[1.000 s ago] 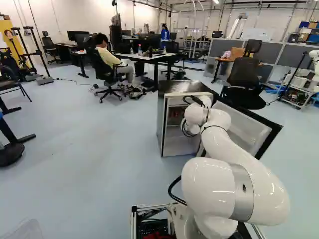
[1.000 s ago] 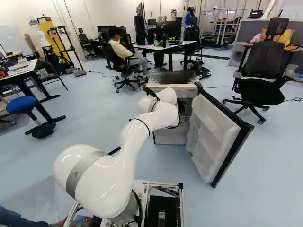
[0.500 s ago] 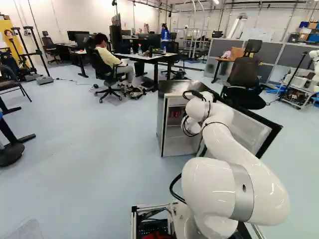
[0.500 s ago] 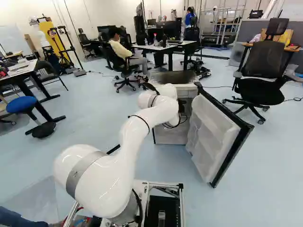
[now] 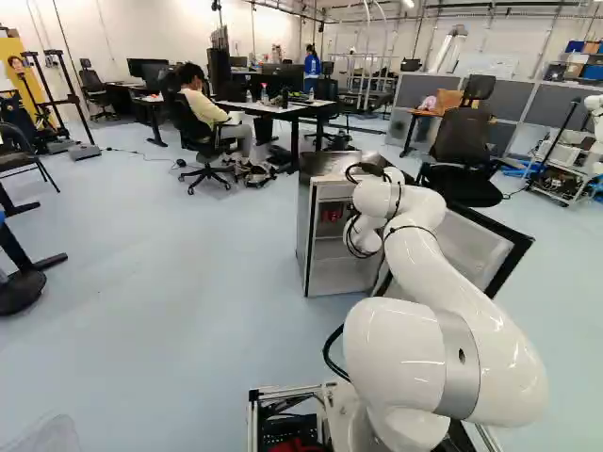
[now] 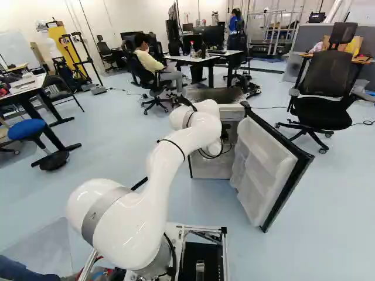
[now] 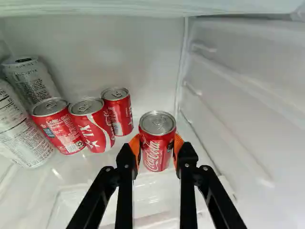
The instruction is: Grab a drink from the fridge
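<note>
In the right base view the dark body of my gripper [image 6: 225,132] shows at the opening of the fridge [image 6: 212,168]; its fingertips are hidden there. The wrist view has the gripper [image 7: 157,151] shut on a red soda can [image 7: 155,151], one orange pad on each side. The can is upright; whether its base touches the shelf [image 7: 147,191] I cannot tell. Beside it stand several other red cans [image 7: 89,125], apart from the gripped one, and taller silver-white cans [image 7: 32,82] behind and beyond them. In the left base view red cans [image 5: 331,215] show inside the fridge.
The fridge door [image 6: 266,170] stands wide open to the right of my arm. Inside, a ribbed side wall [image 7: 238,105] is close to the gripped can, with a ledge [image 7: 157,8] above. An office chair [image 6: 323,88] stands beyond the door.
My arm's wrist has risen a little against the fridge, and the forearm has shifted slightly. The base and the fridge door have not moved.
</note>
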{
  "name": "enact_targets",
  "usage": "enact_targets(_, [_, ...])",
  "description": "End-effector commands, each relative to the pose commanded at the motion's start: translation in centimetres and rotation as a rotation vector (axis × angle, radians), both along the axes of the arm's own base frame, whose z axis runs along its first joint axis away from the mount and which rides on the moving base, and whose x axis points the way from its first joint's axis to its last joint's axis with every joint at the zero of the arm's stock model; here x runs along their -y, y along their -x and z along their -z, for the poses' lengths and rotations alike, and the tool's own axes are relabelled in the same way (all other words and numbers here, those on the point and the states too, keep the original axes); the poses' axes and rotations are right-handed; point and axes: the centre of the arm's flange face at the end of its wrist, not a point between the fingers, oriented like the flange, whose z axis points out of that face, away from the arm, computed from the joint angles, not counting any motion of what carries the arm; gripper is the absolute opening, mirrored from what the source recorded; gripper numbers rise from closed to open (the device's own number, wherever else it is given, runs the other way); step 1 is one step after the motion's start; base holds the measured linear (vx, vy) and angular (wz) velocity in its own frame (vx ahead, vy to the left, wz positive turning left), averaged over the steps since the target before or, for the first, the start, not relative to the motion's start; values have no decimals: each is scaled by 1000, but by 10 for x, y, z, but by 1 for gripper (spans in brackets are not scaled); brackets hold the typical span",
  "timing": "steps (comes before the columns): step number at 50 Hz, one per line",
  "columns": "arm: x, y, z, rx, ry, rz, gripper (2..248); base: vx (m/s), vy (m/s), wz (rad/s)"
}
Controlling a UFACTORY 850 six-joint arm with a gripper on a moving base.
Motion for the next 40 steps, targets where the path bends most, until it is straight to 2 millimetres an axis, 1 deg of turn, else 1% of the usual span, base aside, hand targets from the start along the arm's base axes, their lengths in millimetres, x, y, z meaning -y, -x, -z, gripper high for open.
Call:
enact_targets(5, [-1, 3, -2, -7, -3, 1, 92, 0, 0, 0])
enact_targets(11, [-2, 7, -9, -15, -6, 1, 92, 0, 0, 0])
enact_targets(35, [-5, 22, -16, -48, -19, 4, 92, 0, 0, 0])
enact_targets(40, [-6, 26, -21, -54, -21, 5, 92, 0, 0, 0])
